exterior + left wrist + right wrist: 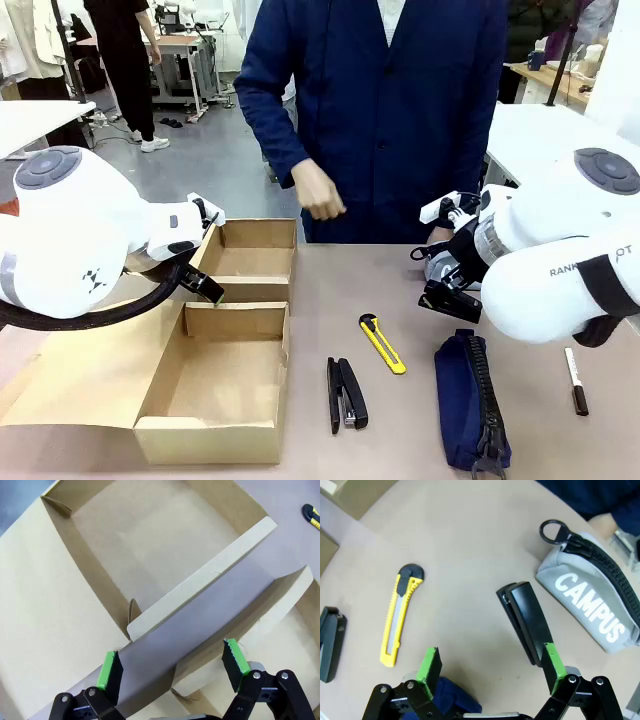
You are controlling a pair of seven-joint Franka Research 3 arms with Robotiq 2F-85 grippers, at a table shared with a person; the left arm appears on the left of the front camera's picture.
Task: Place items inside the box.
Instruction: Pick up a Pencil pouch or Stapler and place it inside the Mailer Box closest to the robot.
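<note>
right wrist view showed our right gripper (490,650) wide open, a black stapler (524,617) on the table (470,540) just beside one pad. we judged it best to centre, straddle its narrow sides, then descend. our left gripper (172,652) gaped over the box (50,605).

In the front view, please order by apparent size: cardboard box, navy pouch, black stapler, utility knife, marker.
1. cardboard box
2. navy pouch
3. black stapler and utility knife: alike in length, so not ranked; the stapler is thicker
4. marker, the slimmest
</note>
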